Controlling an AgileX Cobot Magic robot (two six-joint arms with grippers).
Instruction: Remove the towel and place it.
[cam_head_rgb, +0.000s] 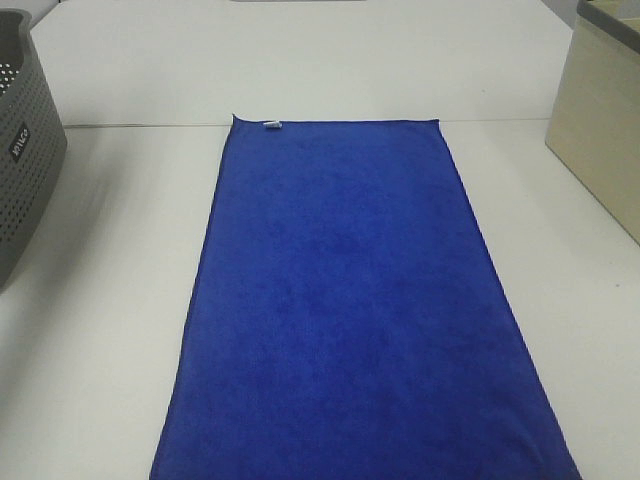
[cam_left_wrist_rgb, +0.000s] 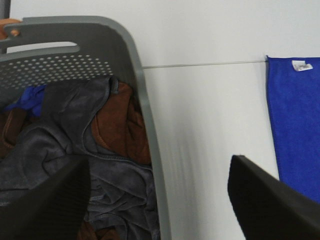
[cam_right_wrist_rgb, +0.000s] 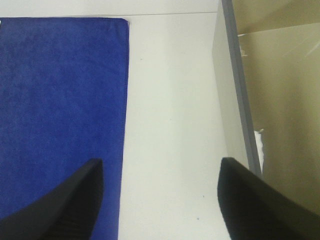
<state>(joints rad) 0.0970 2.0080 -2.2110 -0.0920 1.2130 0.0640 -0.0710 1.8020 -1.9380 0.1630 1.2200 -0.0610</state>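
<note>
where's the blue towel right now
In the exterior high view the towel lies spread flat mid-table, between the grey basket on the left and the beige box on the right.

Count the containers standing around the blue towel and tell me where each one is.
2. A grey perforated basket stands at the table's left edge, holding dark and brown cloths; a beige box stands at the right edge. The towel lies flat between them. Others may sit outside the view.

Left gripper (cam_left_wrist_rgb: 157, 200) raised, dark fingers (cam_left_wrist_rgb: 47, 207) spread wide, nothing between them, right gripper (cam_right_wrist_rgb: 160, 200) likewise raised, fingers (cam_right_wrist_rgb: 260, 205) apart and empty (neither arm visible in the high view)
</note>
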